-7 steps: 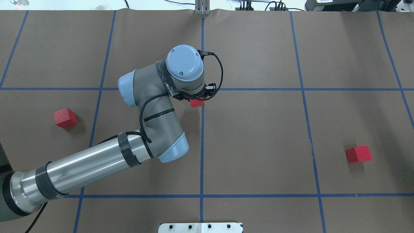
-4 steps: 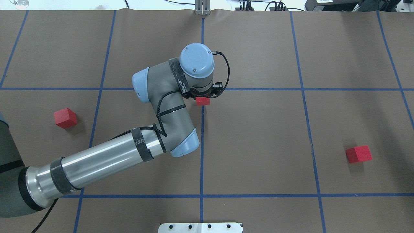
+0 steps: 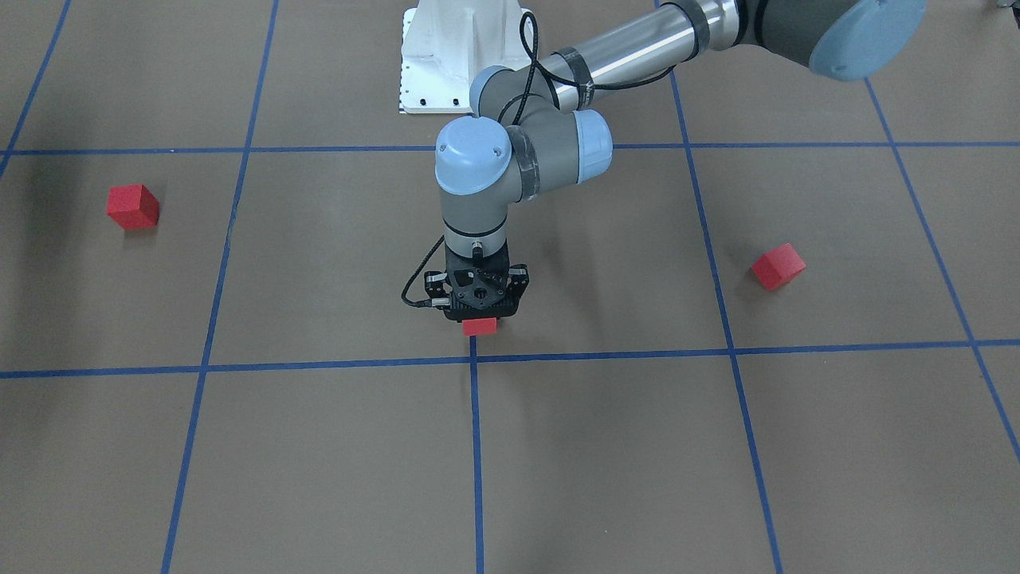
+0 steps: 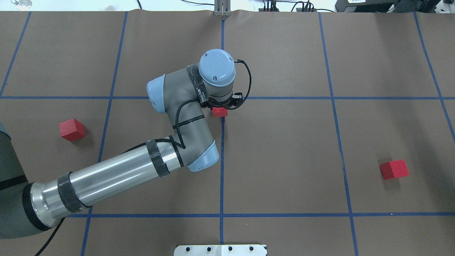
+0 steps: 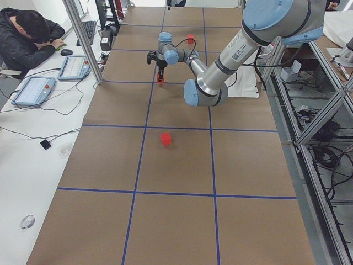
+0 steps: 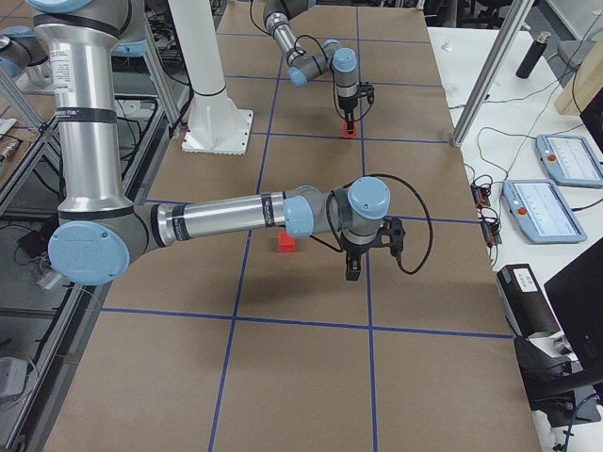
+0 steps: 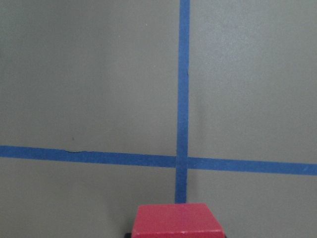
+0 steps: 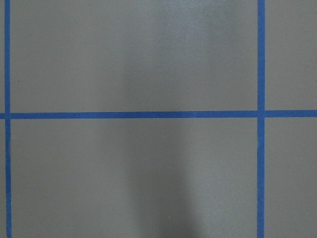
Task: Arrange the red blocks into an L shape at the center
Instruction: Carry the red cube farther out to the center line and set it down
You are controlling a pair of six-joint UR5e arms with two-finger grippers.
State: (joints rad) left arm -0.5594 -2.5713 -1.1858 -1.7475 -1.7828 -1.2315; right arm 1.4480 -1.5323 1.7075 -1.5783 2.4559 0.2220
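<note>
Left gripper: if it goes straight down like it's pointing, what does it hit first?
The left gripper points straight down, so its red block would likely touch the brown floor first, beside the blue tape crossing.

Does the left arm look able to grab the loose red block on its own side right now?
Probably not yet: left gripper holds another block. The loose block itself sits unobstructed.

Held block (image 3: 479, 325) beside the center (image 3: 472, 359), two others far out.
The held block, a plain matte red cube, sits square in the left claw (image 3: 479, 317), just on the robot's side of the center's tape crossing, possibly not touching the surface (image 4: 284, 160). The second block (image 4: 71, 129) lies skewed near the surface's left edge, and the third block (image 4: 394, 169) near its right edge.
</note>
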